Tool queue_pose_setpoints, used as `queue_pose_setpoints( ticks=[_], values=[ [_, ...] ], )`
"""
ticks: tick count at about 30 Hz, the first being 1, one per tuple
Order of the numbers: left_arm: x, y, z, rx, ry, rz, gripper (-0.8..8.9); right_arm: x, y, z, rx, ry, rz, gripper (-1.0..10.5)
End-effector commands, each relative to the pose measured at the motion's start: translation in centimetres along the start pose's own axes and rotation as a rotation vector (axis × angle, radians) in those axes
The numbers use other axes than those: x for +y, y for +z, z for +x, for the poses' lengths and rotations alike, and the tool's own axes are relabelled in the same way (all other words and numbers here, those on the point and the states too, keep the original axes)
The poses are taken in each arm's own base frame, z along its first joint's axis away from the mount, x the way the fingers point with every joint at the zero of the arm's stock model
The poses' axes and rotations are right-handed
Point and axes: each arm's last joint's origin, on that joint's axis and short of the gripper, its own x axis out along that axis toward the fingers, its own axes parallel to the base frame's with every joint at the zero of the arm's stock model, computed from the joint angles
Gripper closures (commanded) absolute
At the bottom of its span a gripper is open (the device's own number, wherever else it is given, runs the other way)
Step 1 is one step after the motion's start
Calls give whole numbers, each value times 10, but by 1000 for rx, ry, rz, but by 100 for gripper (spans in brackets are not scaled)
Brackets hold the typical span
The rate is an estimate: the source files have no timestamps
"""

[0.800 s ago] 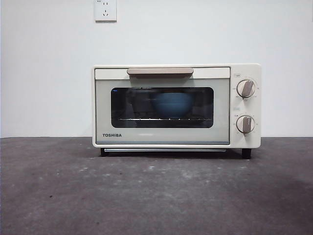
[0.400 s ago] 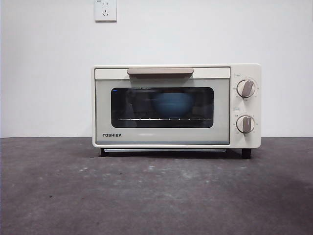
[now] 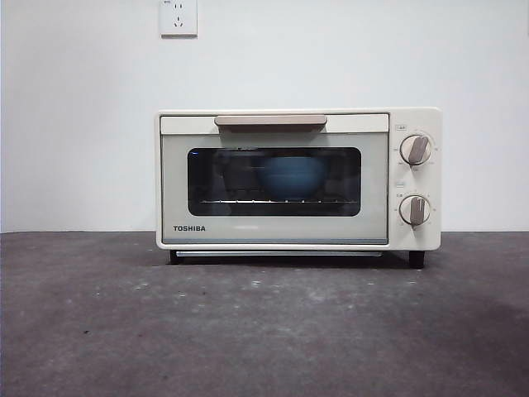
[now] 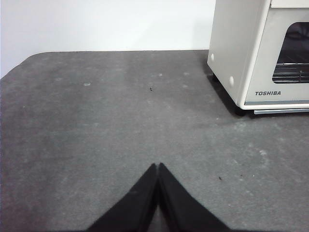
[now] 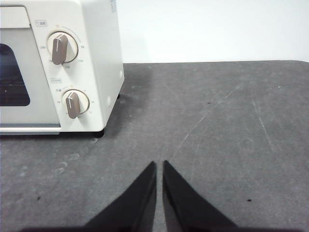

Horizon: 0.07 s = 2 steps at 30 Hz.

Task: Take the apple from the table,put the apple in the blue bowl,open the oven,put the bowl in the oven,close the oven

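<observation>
Table [image 3: 264, 331]: oven [image 3: 297, 179] faces camera, door shut, long axis crosswise.

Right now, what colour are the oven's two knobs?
Grey-brown pointers on cream dials; the knobs show best in the right wrist view.

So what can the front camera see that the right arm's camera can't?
Only the front view shows the blue bowl behind the shut door's glass, the bar handle and the wall socket. Only the right wrist view shows the right claw, its tips nearly together, above the table. Both show the oven and its two knobs.
</observation>
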Motion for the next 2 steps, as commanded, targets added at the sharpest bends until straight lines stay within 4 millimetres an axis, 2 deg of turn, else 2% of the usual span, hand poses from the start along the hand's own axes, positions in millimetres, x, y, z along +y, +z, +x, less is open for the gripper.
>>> queue_pose_setpoints(
  ticks=[1, 2],
  values=[
    [0, -6, 1, 36, 0, -9, 806, 0, -1, 0, -7, 0, 13, 941],
    [0, -6, 1, 36, 0, -9, 806, 0, -1, 0, -7, 0, 13, 941]
  ],
)
